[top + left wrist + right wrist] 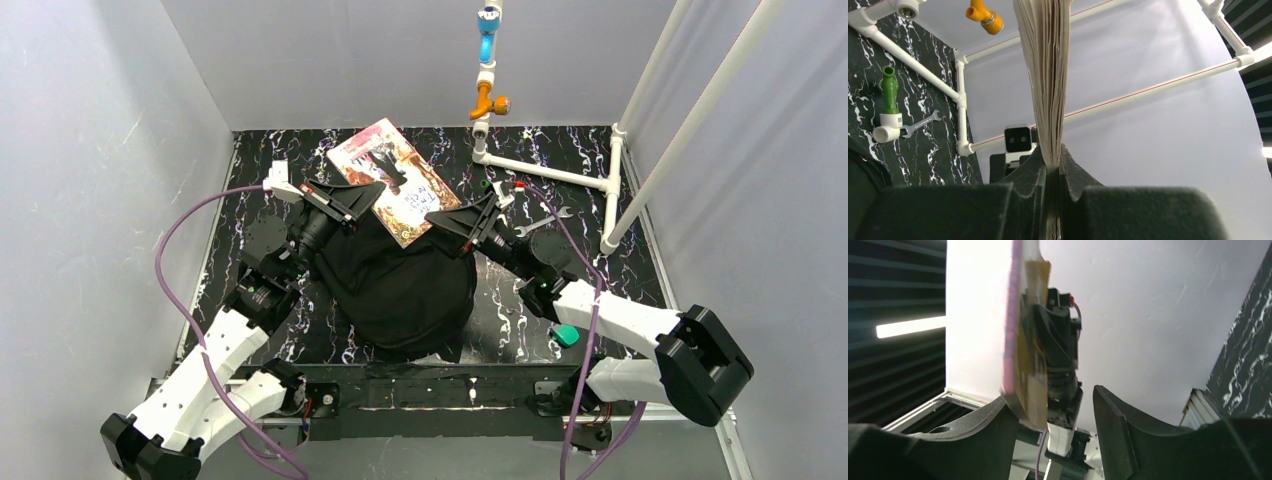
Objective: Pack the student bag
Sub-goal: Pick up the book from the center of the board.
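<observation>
My left jaws clamp the book (pixel 395 182) by one edge, right jaws open, so it could sag and miss the student bag (pixel 405 290) mouth, hardly visible here.

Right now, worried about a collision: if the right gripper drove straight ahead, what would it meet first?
The book, sitting between its open fingers; close behind, probably the left gripper clamping the book's far edge. Depth is unclear.

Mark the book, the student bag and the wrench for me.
book (pixel 398 180), top external view, on its front cover.
student bag (pixel 405 290), top external view, on the middle of its black fabric.
wrench (pixel 922 124), left wrist view, on its shaft.
</observation>
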You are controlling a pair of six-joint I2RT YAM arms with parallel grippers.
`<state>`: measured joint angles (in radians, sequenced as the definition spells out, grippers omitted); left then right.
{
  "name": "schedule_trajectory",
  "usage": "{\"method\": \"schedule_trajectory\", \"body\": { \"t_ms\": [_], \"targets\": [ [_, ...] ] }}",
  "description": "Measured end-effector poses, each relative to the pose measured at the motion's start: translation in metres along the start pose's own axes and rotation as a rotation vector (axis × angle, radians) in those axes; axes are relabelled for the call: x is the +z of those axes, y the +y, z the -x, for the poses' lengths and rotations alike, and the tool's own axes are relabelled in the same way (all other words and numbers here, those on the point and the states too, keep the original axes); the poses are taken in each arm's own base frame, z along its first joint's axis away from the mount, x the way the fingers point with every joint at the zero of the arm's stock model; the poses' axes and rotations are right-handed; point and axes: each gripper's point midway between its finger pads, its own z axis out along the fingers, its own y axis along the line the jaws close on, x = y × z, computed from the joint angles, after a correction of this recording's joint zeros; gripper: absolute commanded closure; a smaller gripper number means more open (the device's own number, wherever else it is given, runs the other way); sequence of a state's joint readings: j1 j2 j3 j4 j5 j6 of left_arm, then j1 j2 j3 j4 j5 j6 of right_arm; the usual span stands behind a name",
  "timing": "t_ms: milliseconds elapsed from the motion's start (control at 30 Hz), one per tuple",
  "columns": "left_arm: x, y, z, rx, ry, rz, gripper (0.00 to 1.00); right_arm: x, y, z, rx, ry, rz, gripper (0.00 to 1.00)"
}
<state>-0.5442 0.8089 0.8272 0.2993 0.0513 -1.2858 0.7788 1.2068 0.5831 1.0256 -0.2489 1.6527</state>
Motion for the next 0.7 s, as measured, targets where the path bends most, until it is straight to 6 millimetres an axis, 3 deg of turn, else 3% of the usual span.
{"method": "schedule_trajectory", "body": {
  "t_ms": [300,367,433,467,633,700],
  "targets": [
    [0.003,0.016,-0.003,-0.029,-0.002,0.031,1.00,0.023,0.007,0.016,0.018,-0.045,0.076,0.69],
    [0.004,0.021,-0.005,-0.031,0.002,0.039,1.00,0.023,0.010,0.017,0.019,-0.049,0.093,0.80],
    [0.003,0.028,-0.007,-0.038,0.007,0.052,1.00,0.022,0.011,0.016,0.009,-0.050,0.102,0.99],
    [0.004,0.031,-0.008,-0.045,0.009,0.052,0.98,0.021,0.008,0.016,0.006,-0.051,0.094,0.99],
    [0.003,0.061,-0.020,-0.059,0.039,0.102,0.40,0.014,-0.017,0.020,-0.016,-0.064,0.031,0.99],
    [0.000,0.082,-0.028,-0.056,0.067,0.161,0.27,0.011,-0.028,0.024,-0.044,-0.063,-0.009,0.99]
  ]
}}
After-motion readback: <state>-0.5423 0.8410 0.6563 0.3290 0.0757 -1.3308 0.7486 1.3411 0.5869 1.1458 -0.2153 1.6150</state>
